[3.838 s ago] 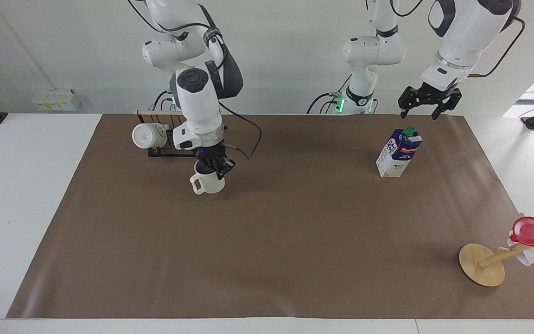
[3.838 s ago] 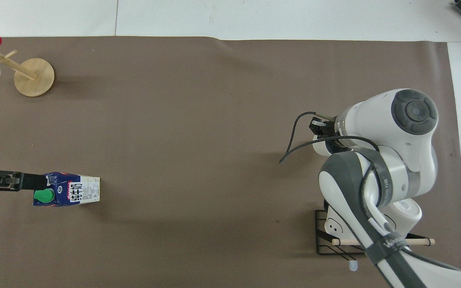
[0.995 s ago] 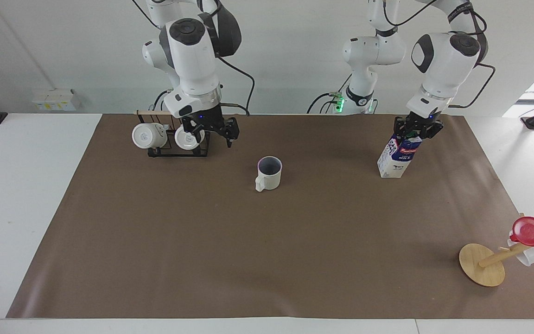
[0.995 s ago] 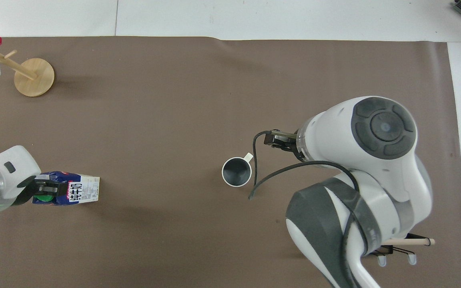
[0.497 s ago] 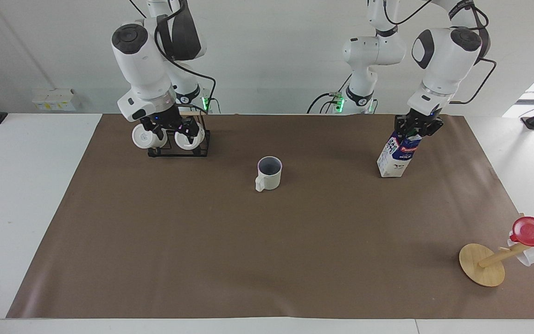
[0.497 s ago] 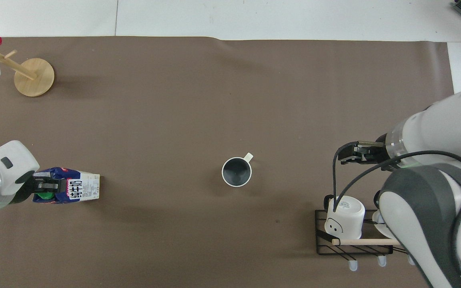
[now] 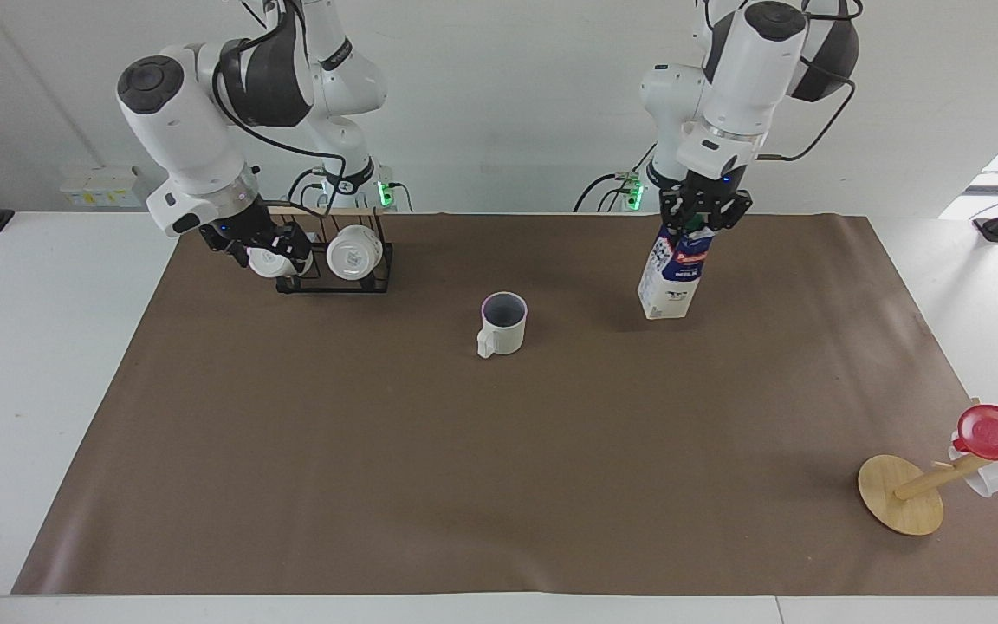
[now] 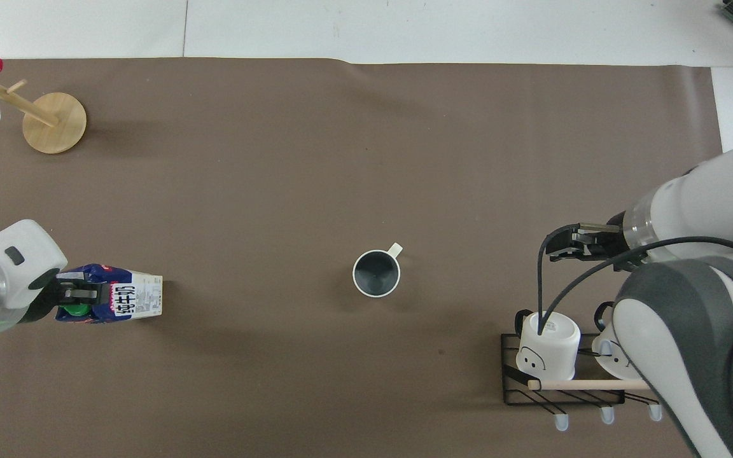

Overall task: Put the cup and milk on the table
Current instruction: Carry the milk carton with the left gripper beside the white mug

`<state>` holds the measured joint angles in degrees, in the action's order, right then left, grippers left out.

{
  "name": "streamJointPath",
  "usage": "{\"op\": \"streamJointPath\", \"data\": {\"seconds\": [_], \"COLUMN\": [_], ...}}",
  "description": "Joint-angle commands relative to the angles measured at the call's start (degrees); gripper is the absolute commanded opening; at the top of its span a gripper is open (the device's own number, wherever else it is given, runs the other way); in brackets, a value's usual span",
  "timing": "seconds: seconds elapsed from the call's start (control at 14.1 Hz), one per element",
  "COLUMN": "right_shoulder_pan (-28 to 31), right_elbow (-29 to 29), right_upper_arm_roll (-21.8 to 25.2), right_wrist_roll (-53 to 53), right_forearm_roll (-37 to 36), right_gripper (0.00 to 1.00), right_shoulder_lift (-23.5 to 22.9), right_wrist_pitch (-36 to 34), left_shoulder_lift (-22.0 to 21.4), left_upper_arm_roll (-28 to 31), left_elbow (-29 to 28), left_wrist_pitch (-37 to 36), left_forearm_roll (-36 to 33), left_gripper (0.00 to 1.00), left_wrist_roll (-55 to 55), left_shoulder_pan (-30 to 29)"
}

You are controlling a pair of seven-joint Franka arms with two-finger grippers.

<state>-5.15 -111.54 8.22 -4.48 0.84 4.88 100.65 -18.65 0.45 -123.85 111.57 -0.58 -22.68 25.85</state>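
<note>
Milk carton (image 7: 672,277) is pinched at its gabled top by the left gripper (image 7: 705,213), whose fingers are pressed onto the ridge beside the green cap. That grip lets the tall carton hang slightly tilted under the wrist. It is carried over the brown sheet (image 7: 464,477) of the table, toward the left arm's end from the cup (image 7: 501,322). Whether its base touches the sheet cannot be told.

The cup stands upright on the sheet with its mouth up, apparently already set down and released. The carton probably has to be stood near it next.

The right gripper (image 7: 269,247) is spread and empty. It is held over the wire mug rack (image 7: 334,286) toward the right arm's end from the cup, seemingly kept clear
</note>
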Motion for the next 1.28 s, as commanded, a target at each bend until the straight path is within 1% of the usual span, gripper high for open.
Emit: {"op": "streamJointPath", "data": {"seconds": [0.0,0.07,0.21,0.43,0.64,0.71,0.85,0.92,0.99,1.14,1.21], "right_shoulder_pan": [4.08,4.27,3.66,3.04,3.04,3.04,3.21,3.21,3.13,3.12,3.39], "right_elbow": [-1.14,-0.01,4.02,7.99,13.96,16.41,21.51,23.36,23.99,22.33,22.33], "right_upper_arm_roll": [-0.66,-0.66,-0.66,-1.36,-2.50,-2.59,-2.59,-2.59,-2.59,-2.59,-2.51], "right_wrist_roll": [5.09,4.84,3.70,-0.34,0.09,0.09,1.05,3.32,6.04,6.51,6.59], "right_forearm_roll": [0.30,0.39,0.48,0.22,-0.75,-0.75,-1.10,-1.62,-1.54,-0.76,-0.75], "right_gripper": [1.00,1.00,1.00,1.00,1.00,1.00,1.00,1.00,1.00,1.00,1.00], "right_shoulder_lift": [1.18,0.48,-1.01,-0.32,-0.75,-1.01,-2.41,-3.29,-3.82,-3.22,-3.21], "right_wrist_pitch": [0.42,0.51,-0.27,-0.63,-5.10,-6.59,-10.10,-11.34,-10.74,-9.42,-9.59], "left_shoulder_lift": [4.13,4.76,7.30,12.04,17.49,18.64,19.26,19.35,19.35,19.26,19.26], "left_upper_arm_roll": [1.05,0.96,0.96,0.96,0.96,1.05,0.96,0.96,0.96,0.96,0.96], "left_elbow": [6.06,6.60,6.95,7.31,9.41,9.51,9.59,9.59,9.51,9.42,9.33], "left_wrist_pitch": [-2.85,-2.59,-1.10,4.42,7.77,8.74,9.45,9.45,9.36,8.93,8.84], "left_forearm_roll": [1.89,1.98,1.90,1.90,1.11,1.11,1.11,1.11,1.11,1.11,1.11], "left_gripper": [0.47,0.47,0.46,0.46,0.46,0.46,0.46,0.46,0.46,0.46,0.51], "left_wrist_roll": [-6.31,-8.24,-12.54,-15.37,-15.90,-16.43,-16.87,-16.96,-16.96,-16.96,-17.05], "left_shoulder_pan": [5.07,6.48,9.12,11.50,12.64,13.08,13.09,13.09,13.09,13.09,13.00]}}
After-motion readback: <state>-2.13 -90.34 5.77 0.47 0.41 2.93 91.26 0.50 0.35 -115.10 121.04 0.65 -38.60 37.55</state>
